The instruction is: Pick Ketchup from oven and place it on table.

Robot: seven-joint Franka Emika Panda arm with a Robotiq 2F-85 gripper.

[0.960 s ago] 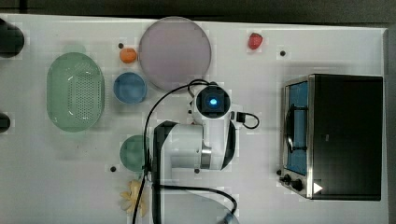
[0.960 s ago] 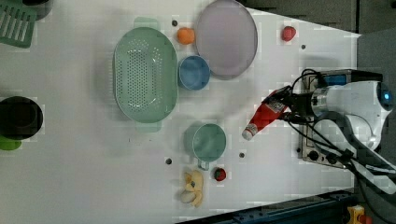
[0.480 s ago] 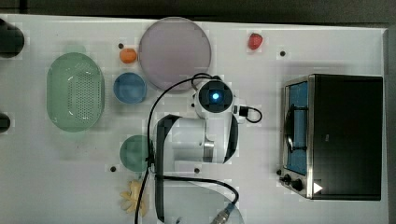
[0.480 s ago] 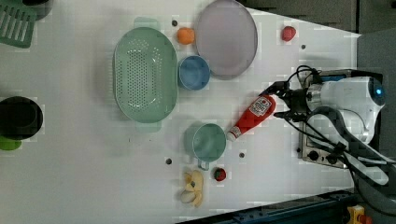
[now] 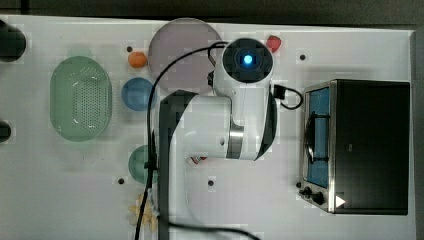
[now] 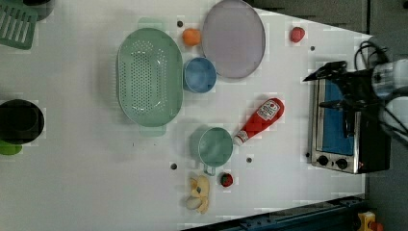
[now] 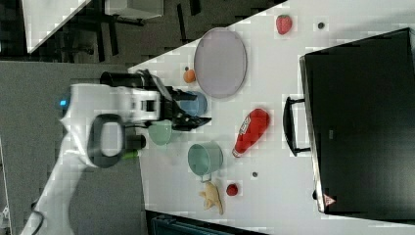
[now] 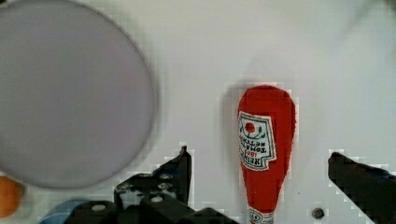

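We have the Ketchup [image 6: 259,120] lying on the table [image 6: 72,192], between the green cup [image 6: 215,147] and the oven [image 6: 344,122]. Our gripper [image 8: 259,175] hangs above it, fingers spread wide and empty (placement looks done); next, we judge, only retreat.

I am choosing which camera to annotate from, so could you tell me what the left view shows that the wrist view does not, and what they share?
Only the left view takes in the oven, the green colander, the teal cup, both strawberries and the banana-like piece.

Only the wrist view shows the open claw straddling the bottle without touching it, and the label's print.

Both show the Ketchup lying on the table, beside the grey plate and the orange fruit.
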